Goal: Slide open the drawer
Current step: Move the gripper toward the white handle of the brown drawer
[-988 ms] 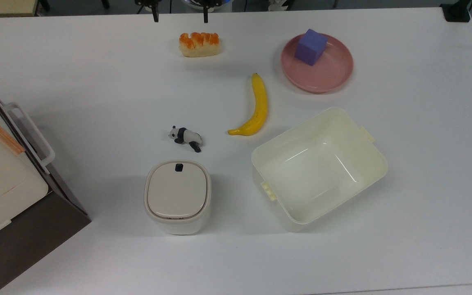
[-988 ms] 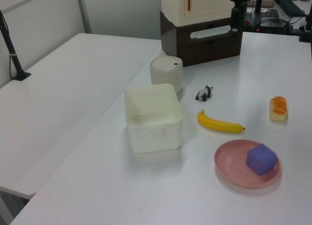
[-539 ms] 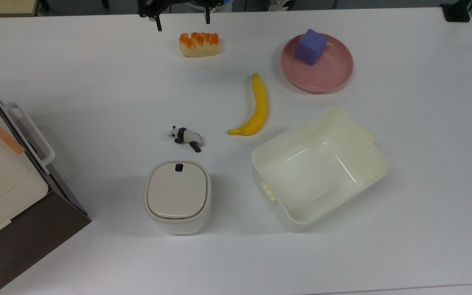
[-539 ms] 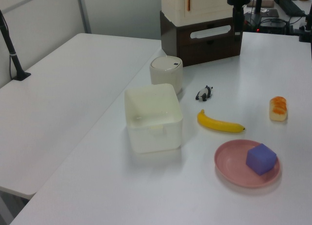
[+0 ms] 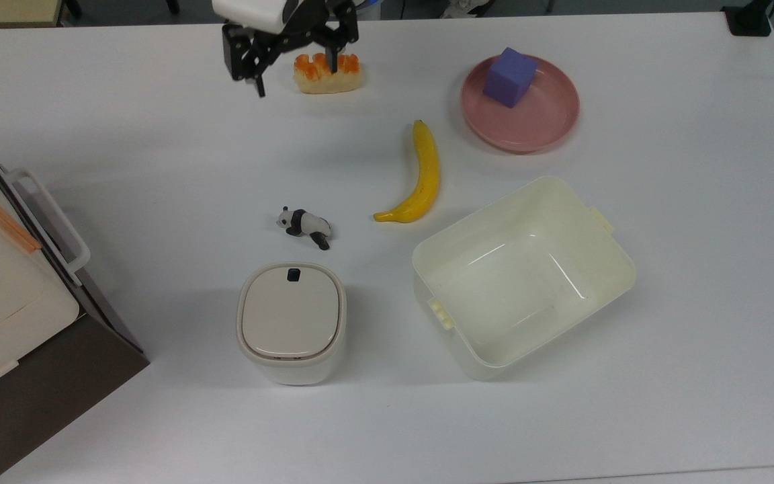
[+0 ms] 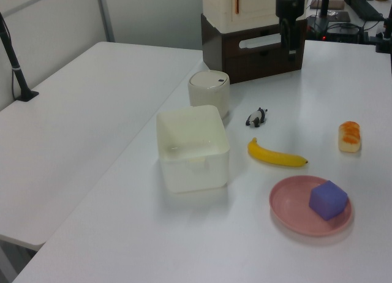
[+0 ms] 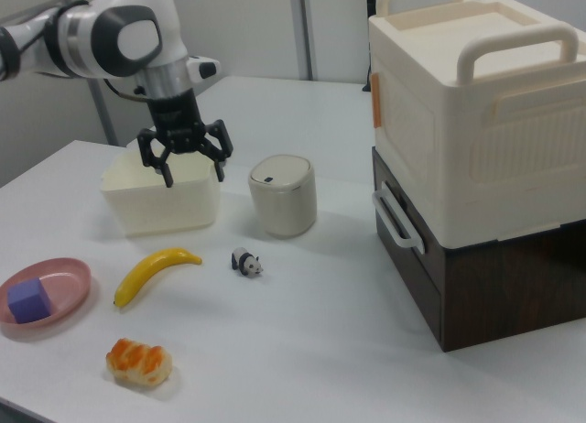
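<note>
One second of travel has brought my gripper [image 5: 296,79] noticeably further into the top view: a moment back I saw just the two fingertips at the far edge, and now the whole black hand hangs above the tabletop [image 5: 158,134], one tip crossing in front of the orange-topped bread roll [image 5: 327,72]. Its fingers [image 7: 167,178] are spread wide and hold nothing. The drawer [image 7: 417,258] sits shut in the dark brown cabinet, under the cream appliance [image 7: 476,103] with the copper bar [image 5: 5,222], at the top view's left edge; its white loop handle [image 5: 48,218] stands proud of the front panel, well apart from my gripper. Nothing else has shifted: the toy panda [image 5: 303,224], the banana [image 5: 417,178], the lidded cream bin [image 5: 291,321], the open cream tub [image 5: 523,275] and the pink plate [image 5: 541,128] with its purple cube [image 5: 509,76] all lie where they were. I judge this to be the approach, with the pull not yet begun. Next I need to swing toward the top view's left, drop to handle height, and turn the wrist so the open fingers straddle the bar. My path over the bare tabletop looks free; the overhanging appliance above the handle is what I would watch.
</note>
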Robot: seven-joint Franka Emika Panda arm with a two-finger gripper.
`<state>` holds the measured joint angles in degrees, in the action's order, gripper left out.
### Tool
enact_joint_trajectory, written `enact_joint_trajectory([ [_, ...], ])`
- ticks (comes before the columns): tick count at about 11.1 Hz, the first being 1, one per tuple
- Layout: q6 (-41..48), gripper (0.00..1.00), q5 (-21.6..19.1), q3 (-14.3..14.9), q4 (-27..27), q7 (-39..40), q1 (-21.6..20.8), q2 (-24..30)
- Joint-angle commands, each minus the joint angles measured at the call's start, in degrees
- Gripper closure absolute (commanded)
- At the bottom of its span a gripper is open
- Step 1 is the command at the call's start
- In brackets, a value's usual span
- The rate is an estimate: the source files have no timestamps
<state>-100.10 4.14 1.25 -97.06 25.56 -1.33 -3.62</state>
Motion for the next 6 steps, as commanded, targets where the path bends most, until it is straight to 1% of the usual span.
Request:
enact_joint_trajectory([
  [1, -7.10, 0.00, 3.50, 0.59, 0.20, 5.54, 1.93, -2.96],
  [5, -16.08, 0.00, 4.12, 0.77, -0.06, 17.31, 6.42, -6.22],
  [6, -17.14, 0.00, 6.12, 0.68, -0.06, 18.73, 7.30, -7.18],
])
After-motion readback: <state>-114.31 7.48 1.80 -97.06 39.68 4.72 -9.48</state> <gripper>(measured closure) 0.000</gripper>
